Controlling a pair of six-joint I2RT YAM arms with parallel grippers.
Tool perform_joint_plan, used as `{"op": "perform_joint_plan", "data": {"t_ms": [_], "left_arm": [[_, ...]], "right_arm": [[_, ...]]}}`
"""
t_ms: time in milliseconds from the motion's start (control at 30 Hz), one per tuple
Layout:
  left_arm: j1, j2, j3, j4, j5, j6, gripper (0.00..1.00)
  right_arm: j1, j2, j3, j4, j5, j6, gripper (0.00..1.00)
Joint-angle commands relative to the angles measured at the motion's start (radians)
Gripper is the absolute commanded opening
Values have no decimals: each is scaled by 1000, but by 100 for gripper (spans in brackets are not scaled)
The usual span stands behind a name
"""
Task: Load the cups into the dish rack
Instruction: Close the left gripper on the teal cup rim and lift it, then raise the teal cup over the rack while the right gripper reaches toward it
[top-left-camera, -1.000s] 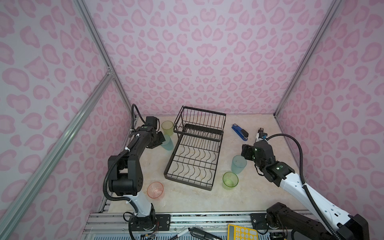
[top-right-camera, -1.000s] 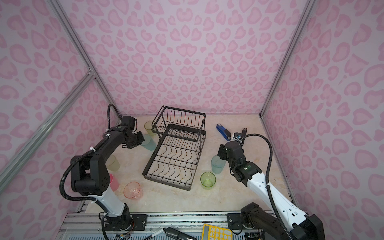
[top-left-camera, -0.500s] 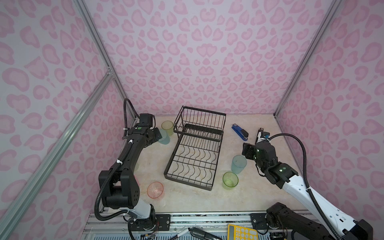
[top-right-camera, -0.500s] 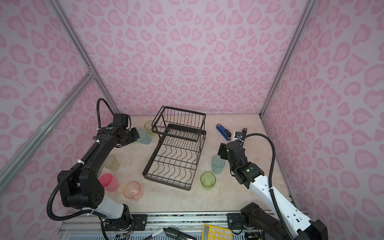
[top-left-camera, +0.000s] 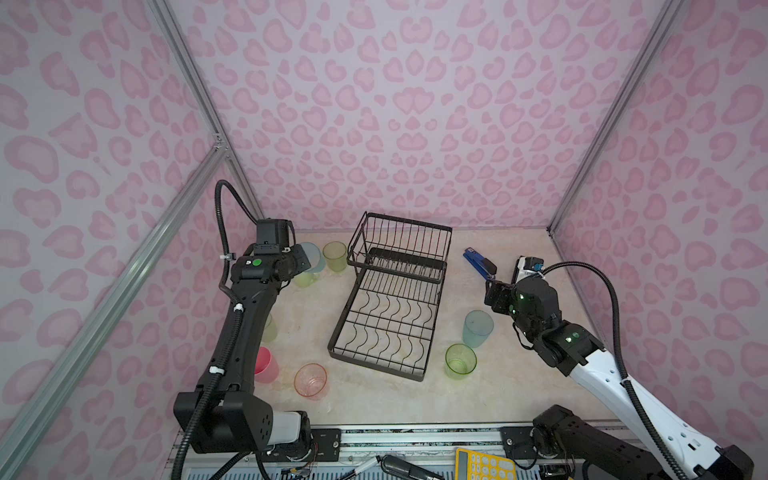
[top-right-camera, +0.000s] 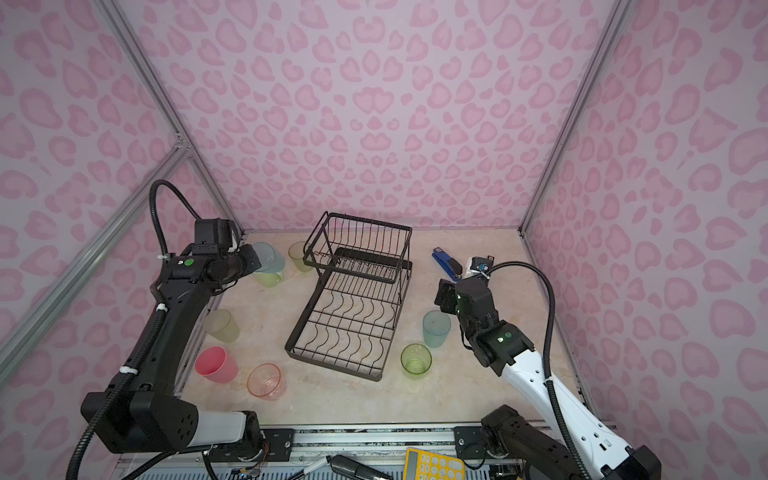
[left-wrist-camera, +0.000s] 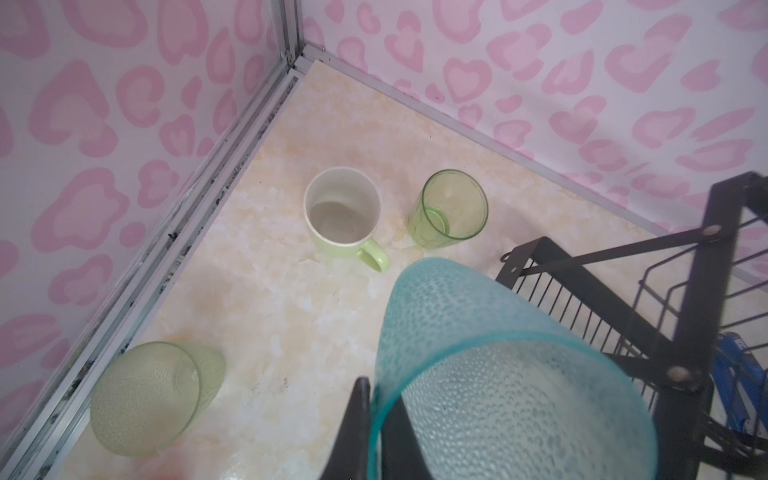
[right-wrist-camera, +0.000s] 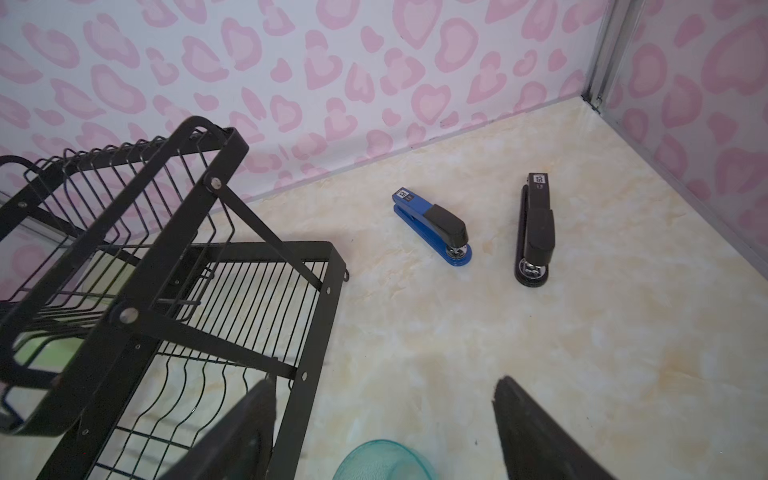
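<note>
Nearest, at the lower middle of both top views, a clear pink tumbler (top-left-camera: 311, 380) stands on the worktop (top-left-camera: 374, 399). A solid pink cup (top-right-camera: 214, 365) is just beside it to the left. Lower right of centre, a green tumbler (top-left-camera: 460, 360) stands near the rack's near corner, and a blue tumbler (top-left-camera: 478, 328) stands just behind it. The right pincer (right-wrist-camera: 384, 384) hangs close above that blue tumbler with its jaws spread wide, gripping nothing.

The dish rack (top-left-camera: 390, 307) lies slanted at the centre, with its raised basket at the far end. Left of it, a pale yellow-green tumbler (top-right-camera: 222, 325) stands beside the left arm.

Further back, centre left, the left pincer (left-wrist-camera: 376, 415) is clamped on the rim of a second blue tumbler (left-wrist-camera: 498, 374), which it holds tilted. Beyond it a pale-green mug (left-wrist-camera: 343, 216) and an olive tumbler (left-wrist-camera: 451, 210) stand near the basket.

A blue stapler (right-wrist-camera: 432, 226) and a black stapler (right-wrist-camera: 536, 230) lie far right.
</note>
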Motion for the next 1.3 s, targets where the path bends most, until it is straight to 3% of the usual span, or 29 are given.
{"op": "perform_joint_plan", "data": {"t_ms": [0, 333, 533, 733, 900, 1100, 1267], "left_arm": [[0, -30, 50, 10, 27, 4, 3], [-8, -62, 170, 112, 217, 3, 3], [-28, -61, 166, 269, 400, -67, 3], [-51, -25, 129, 487, 617, -204, 3], [-73, 26, 97, 669, 730, -304, 3], [-146, 81, 73, 807, 762, -337, 3], [-203, 118, 30, 915, 773, -371, 3]], "right_arm": [[5, -3, 19, -19, -11, -4, 81], [20, -42, 114, -29, 6, 8, 81], [20, -25, 176, 24, -42, 32, 81], [14, 79, 258, 94, -182, 73, 82], [3, 205, 354, 172, -333, 152, 82], [-2, 364, 491, 277, -494, 290, 82], [-7, 440, 551, 390, -534, 454, 82]]}}
